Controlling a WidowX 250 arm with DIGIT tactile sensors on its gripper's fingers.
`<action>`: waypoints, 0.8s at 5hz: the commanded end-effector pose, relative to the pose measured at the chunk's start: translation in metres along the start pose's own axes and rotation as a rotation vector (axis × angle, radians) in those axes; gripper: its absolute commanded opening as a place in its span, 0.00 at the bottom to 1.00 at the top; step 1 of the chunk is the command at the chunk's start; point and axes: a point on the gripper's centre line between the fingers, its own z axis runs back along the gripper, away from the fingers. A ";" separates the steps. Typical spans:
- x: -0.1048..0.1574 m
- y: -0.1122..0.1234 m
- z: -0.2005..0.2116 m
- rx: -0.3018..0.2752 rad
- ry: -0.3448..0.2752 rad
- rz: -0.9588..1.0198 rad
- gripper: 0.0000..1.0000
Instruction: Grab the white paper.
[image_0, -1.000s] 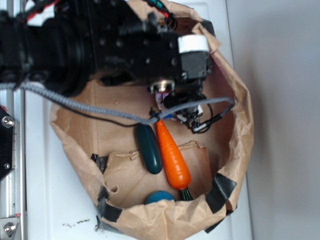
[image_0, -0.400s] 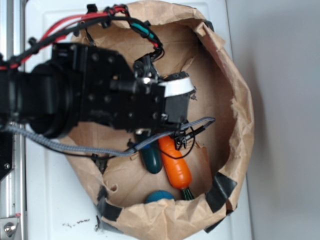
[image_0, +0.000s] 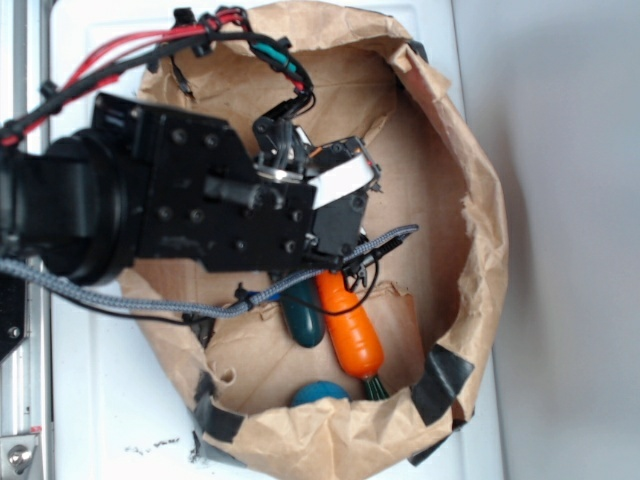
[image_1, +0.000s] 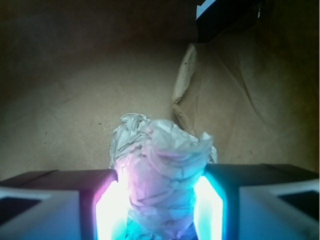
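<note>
Although the exterior view hides the fingertips behind the black arm, your wrist camera shows the gripper (image_1: 159, 205) plainly: its two glowing pads (image_1: 110, 210) sit closed against either side of the white paper (image_1: 160, 170), a crumpled off-white wad pinched between them. The wad fills the gap and bulges above the jaws, so you appear to have it held, not merely straddled.

You seem to be at the grasp itself, with the paper caught but not clearly lifted; whether it touches the floor beneath cannot be told. The next move probably calls for a straight, gentle rise, keeping the squeeze steady, because crumpled paper compresses and could slip loose.

Around you is the brown paper bag (image_0: 480, 260), rolled open into a wide basin with patches of black tape on its rim. From the exterior view, the arm (image_0: 170, 200) reaches in from the left, trailing a grey braided cable (image_0: 130, 295) and red wires. Near the lower part of the bag lie an orange carrot (image_0: 350, 330), a dark green vegetable-shaped toy (image_0: 302, 320) just beside it, and a small blue object (image_0: 320, 393) by the rim. The bag rests on a white table (image_0: 110, 400), beside a plain pale surface on the right.
</note>
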 end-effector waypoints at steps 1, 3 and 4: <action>0.017 0.016 0.074 -0.163 -0.054 0.103 0.00; 0.025 0.036 0.172 -0.290 -0.030 0.087 0.00; 0.027 0.040 0.181 -0.319 -0.020 0.087 0.00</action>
